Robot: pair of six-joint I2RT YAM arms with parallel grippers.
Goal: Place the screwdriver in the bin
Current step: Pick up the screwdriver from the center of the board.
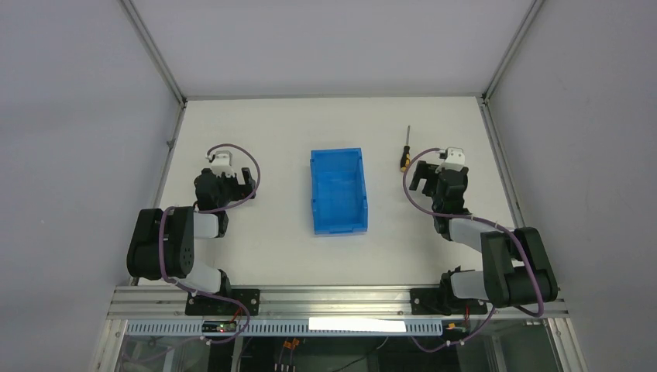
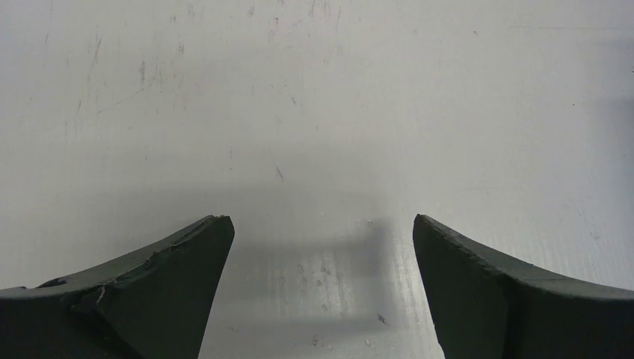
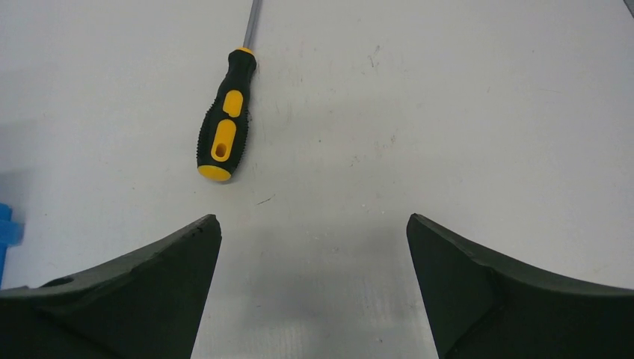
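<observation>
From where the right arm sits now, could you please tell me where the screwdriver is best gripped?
I'd grip the screwdriver by its thick black-and-yellow handle, coming down from above with the open right claw straddling its width. It lies flat on the table, handle end nearest the claw and thin shaft pointing away; the handle is the widest, ribbed part.

The bin (image 1: 338, 191) sits mid-table (image 1: 271, 256). The screwdriver (image 1: 404, 152) lies right of the bin's far end; the right gripper (image 3: 314, 228) farther right, the left gripper (image 2: 321, 228) well left.

Screwdriver (image 1: 405, 150) right of blue bin (image 1: 338, 194)
</observation>
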